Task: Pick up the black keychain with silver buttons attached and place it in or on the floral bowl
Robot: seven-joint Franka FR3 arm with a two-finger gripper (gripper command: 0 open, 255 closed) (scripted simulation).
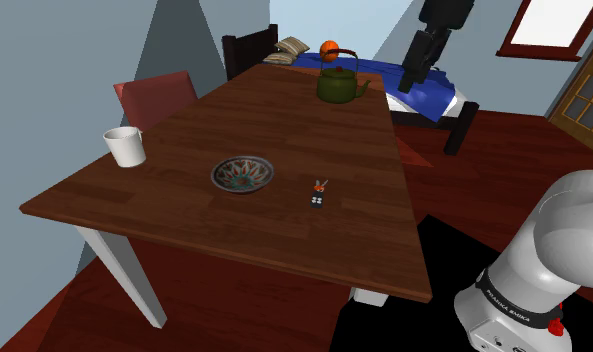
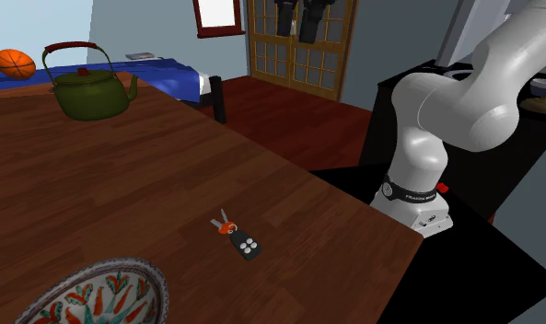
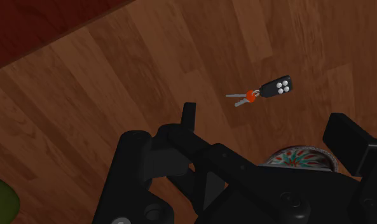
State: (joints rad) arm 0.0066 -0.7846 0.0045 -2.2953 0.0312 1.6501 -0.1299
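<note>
Lying flat on the brown wooden worktop (image 1: 284,130), the black keychain (image 1: 319,193) sits near the floral bowl (image 1: 243,173), apart from it and on the side toward the worktop's near edge in the shoulder view. Through the wrist view I make out four pale buttons on its fob, with an orange tag and small keys fanned out from one end.

My claw (image 3: 264,111) hangs high above the worktop with its fingers spread and nothing between them. The keychain shows out beyond the fingertips, and the bowl's rim peeks from behind the claw's body. I judge the task barely begun. Nothing is grasped and the bowl holds nothing that I can see. Left to do are the descent, lining the fingers over the fob, the pinch, the lift, the short carry and the release.

Further out stand a white mug (image 1: 125,146) by the left edge in the shoulder view, a green kettle (image 1: 339,85) at the end toward the bed (image 1: 429,95), and a red chair (image 1: 154,100) behind the worktop.

Some things I cannot read. The bowl is cut off by the second exterior view's bottom edge and partly covered in the wrist view. The keys are too small to count, and I cannot tell how the ring joins the fob. The arm's upper links run off the top of both outer views.
</note>
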